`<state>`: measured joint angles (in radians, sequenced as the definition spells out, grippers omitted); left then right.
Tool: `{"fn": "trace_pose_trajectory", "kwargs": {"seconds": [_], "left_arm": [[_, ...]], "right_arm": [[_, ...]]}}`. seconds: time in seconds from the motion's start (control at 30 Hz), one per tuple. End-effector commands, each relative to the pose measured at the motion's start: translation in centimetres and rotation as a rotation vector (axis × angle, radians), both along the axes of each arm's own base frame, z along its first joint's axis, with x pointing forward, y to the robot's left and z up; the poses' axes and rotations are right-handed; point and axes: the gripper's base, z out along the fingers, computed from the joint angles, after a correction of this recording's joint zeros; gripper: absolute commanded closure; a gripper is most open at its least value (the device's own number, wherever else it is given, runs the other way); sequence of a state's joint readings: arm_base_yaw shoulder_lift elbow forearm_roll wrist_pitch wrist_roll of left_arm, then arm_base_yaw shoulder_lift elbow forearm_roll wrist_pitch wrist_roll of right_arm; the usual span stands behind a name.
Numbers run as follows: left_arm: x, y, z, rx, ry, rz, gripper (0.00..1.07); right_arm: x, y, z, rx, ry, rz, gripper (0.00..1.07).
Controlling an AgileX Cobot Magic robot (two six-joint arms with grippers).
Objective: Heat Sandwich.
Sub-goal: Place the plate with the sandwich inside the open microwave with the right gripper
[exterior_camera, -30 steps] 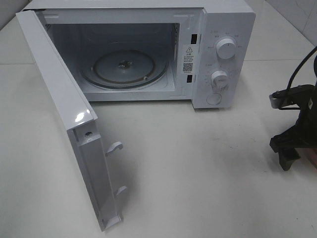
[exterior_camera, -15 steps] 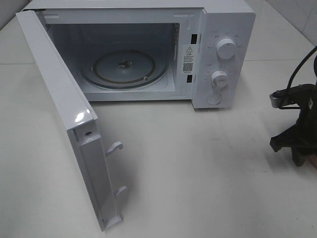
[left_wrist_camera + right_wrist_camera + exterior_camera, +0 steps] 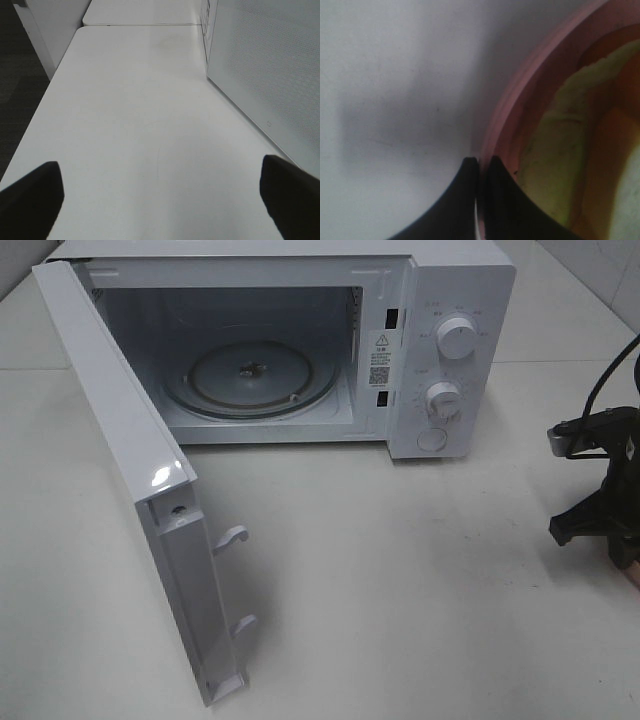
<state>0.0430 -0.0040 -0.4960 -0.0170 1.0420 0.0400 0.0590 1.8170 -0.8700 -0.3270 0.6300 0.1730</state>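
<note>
Plainly white tabletop [image 3: 400, 590] carries open microwave [image 3: 468, 300], pink dish [image 3: 512, 100]; dark floor [image 3: 15, 90] beside

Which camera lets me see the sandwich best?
The right wrist view. It looks from close up at the pale yellow sandwich lying in the pink dish, whose rim the right gripper pinches. The high view and the left wrist view show no sandwich, only the table and the microwave.
</note>
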Motion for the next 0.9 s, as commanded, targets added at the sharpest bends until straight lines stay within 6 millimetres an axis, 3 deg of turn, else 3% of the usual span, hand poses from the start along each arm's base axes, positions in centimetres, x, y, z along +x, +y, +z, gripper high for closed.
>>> {"fn": "trace_pose_trajectory", "kwargs": {"seconds": [0.03, 0.37, 0.9], "left_arm": [[-0.4, 0.0, 0.0, -0.002, -0.034, 0.002, 0.08], [-0.4, 0.0, 0.0, -0.002, -0.034, 0.002, 0.08], [-0.4, 0.0, 0.0, -0.002, -0.034, 0.002, 0.08]], "right_arm": [[0.0, -0.1, 0.0, -0.011, 0.011, 0.000, 1.07], [-0.2, -0.3, 0.7, -0.103, 0.007, 0.003, 1.07], [-1.2, 1.8, 3.1, -0.170, 0.006, 0.059, 1.07]]}}
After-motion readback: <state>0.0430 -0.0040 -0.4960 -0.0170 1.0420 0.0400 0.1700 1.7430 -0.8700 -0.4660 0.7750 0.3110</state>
